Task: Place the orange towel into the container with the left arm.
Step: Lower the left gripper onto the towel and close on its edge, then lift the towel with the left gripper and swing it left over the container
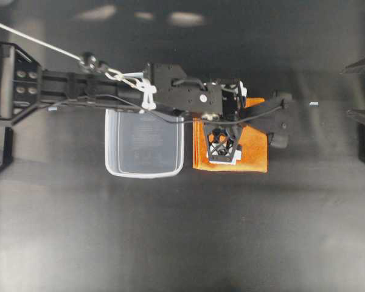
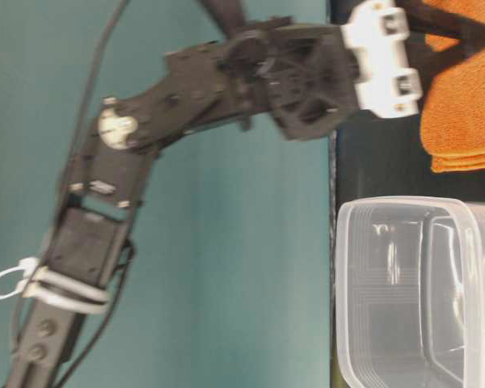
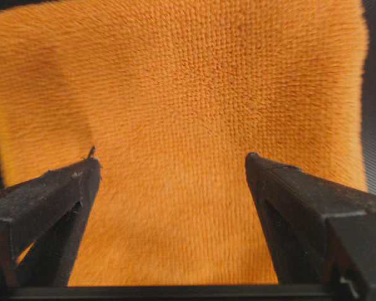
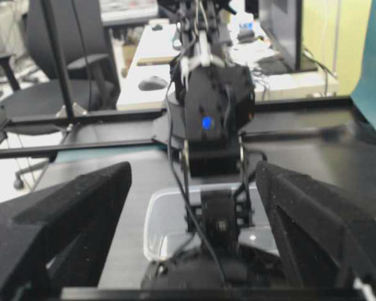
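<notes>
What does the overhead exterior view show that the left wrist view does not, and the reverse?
Only the overhead view shows the rectangular clear plastic container, empty, beside the folded orange microfibre towel, and the long black left arm reaching over both. Only the left wrist view shows the cloth's fine weave and the wide gap between the black fingers of the left hand. Both show the open hand above the towel.
</notes>
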{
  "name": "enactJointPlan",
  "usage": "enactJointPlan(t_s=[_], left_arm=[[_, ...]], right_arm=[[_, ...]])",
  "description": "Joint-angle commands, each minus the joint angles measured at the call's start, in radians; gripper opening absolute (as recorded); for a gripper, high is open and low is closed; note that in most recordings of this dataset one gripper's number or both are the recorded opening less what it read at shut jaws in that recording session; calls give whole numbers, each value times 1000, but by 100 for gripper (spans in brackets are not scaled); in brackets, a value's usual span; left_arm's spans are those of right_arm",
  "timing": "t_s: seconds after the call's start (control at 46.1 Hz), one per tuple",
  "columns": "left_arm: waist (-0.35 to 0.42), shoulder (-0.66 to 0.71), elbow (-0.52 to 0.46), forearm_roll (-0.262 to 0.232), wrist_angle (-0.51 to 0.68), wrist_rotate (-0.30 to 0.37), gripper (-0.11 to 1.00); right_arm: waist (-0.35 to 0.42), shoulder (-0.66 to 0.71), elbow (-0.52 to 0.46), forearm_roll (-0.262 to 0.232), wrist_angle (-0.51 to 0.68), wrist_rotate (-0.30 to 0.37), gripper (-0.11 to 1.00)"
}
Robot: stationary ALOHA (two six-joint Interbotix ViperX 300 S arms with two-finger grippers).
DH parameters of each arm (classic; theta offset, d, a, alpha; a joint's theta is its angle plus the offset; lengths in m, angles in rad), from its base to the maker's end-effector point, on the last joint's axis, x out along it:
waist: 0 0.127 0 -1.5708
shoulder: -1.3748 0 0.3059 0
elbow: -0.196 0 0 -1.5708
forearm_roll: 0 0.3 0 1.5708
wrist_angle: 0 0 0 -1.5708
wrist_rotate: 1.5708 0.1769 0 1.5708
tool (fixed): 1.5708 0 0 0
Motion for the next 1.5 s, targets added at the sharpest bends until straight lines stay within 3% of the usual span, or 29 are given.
enactJointPlan(t_s=[0.0, 0.326, 0.434, 0.521, 0.673, 0.76, 0.912, 1.216, 1.324, 1.476], left_arm=[[-3, 12, -8, 3, -11, 3, 90], [-5, 20, 14, 5, -34, 3, 89], [-9, 15, 37, 3, -34, 3, 83], [-17, 12, 57, 3, -37, 6, 66], [-25, 3, 58, 3, -49, 6, 22], [-23, -17, 43, 3, -43, 8, 6], [-14, -97, 18, 3, -5, 6, 6], [-12, -402, -12, 3, 153, 6, 6], [2, -495, 43, 5, 238, 6, 6], [23, -614, 233, 3, 276, 6, 6]], right_arm=[[3, 6, -8, 3, -8, 5, 78], [3, 5, -2, 2, -8, 5, 77], [3, 5, 0, 2, -9, 5, 77], [3, 5, 0, 2, -9, 6, 77], [3, 5, 0, 3, -9, 6, 77], [3, 3, 0, 3, -9, 6, 77], [3, 0, 2, 3, -9, 6, 77], [3, -5, 9, 2, -6, 6, 77], [2, -6, 11, 3, -6, 6, 77], [-2, -6, 14, 3, -8, 6, 77]])
